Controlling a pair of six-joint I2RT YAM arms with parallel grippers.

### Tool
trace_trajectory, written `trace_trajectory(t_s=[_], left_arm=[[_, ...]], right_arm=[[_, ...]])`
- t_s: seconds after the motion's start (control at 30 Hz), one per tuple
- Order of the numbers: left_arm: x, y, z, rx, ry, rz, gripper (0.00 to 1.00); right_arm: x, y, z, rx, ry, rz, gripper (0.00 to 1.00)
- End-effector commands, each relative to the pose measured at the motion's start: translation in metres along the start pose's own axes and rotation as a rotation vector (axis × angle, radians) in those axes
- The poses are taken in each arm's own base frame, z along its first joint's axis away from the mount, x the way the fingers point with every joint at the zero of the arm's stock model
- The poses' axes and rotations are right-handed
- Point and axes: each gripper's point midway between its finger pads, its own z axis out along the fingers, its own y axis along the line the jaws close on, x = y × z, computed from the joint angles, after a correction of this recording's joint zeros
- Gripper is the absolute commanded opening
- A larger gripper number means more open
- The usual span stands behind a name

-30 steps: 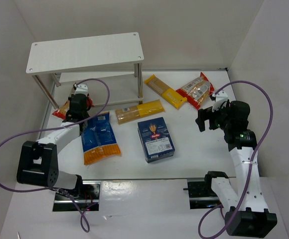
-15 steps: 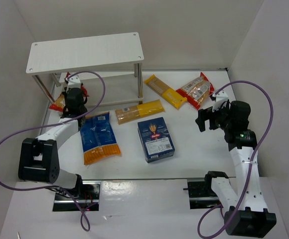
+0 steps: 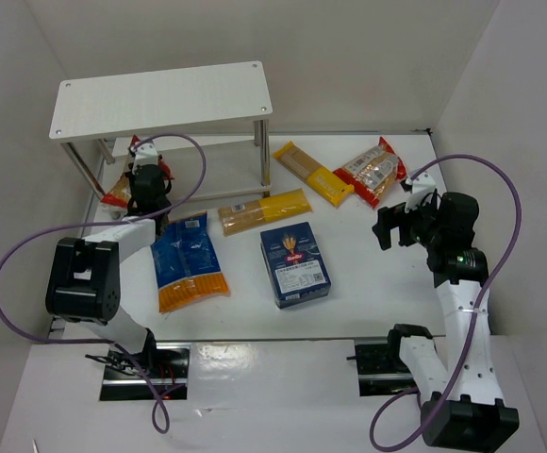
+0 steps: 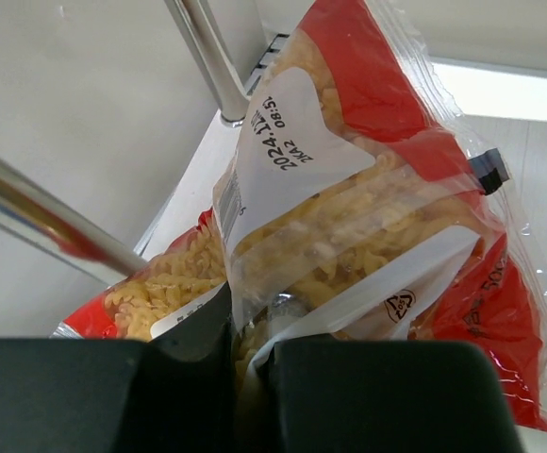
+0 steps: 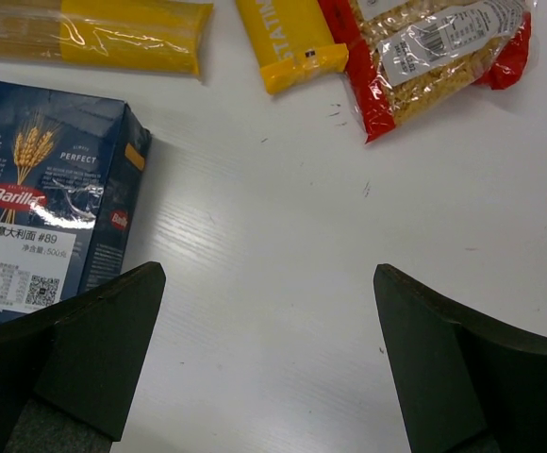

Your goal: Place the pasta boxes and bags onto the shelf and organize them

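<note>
While the right claw point(image 5: 269, 274) is being held wide open and empty over the desk point(image 5: 283, 189) near the dark blue box point(image 5: 38, 217), a red-edged bag point(image 4: 349, 217) is being gripped tight in the left claw point(image 4: 245, 351), right by the left legs of the shelf point(image 3: 160, 99).

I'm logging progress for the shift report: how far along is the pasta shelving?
Done: nothing; no package shows on the shelf. In hand: the left fingers pinch a red-edged bag of spiral pasta beside the shelf's left legs. Left: the Barilla box, blue-and-orange bag, two yellow packs and second red-edged bag lie on the table; the right fingers hang open above it.
</note>
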Motion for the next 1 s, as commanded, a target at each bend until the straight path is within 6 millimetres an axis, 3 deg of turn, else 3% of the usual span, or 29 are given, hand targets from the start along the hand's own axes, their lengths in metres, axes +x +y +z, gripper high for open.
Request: trace_trajectory(t_s=[0.0, 0.3, 0.37, 0.53, 0.67, 0.8, 0.87, 0.97], left_arm=[[-0.092, 0.010, 0.006, -0.059, -0.258, -0.233, 0.00], [-0.095, 0.013, 0.021, -0.095, -0.286, -0.241, 0.00], [-0.085, 0.008, 0.026, -0.093, -0.267, -0.226, 0.00], [-0.086, 0.021, 0.036, -0.140, -0.269, -0.247, 0.00], [-0.083, 0.012, 0.040, -0.105, -0.268, -0.245, 0.00], [-0.083, 0.010, 0.042, -0.104, -0.262, -0.240, 0.17], [-0.088, 0.009, 0.043, -0.096, -0.271, -0.234, 0.37], [-0.089, 0.004, 0.045, -0.074, -0.274, -0.216, 0.44]], right_arm=[[-0.009, 0.001, -0.004, -0.006, -0.044, -0.027, 1.00], [-0.009, 0.000, -0.004, -0.006, -0.046, -0.032, 1.00], [-0.007, 0.000, -0.004, -0.009, -0.038, -0.028, 1.00], [-0.007, 0.002, -0.004, -0.017, -0.041, -0.037, 1.00], [-0.007, 0.002, -0.004, -0.017, -0.041, -0.037, 1.00], [-0.007, 0.002, -0.004, -0.017, -0.041, -0.037, 1.00], [-0.007, 0.002, -0.004, -0.017, -0.041, -0.037, 1.00], [-0.007, 0.002, -0.004, -0.017, -0.041, -0.037, 1.00]])
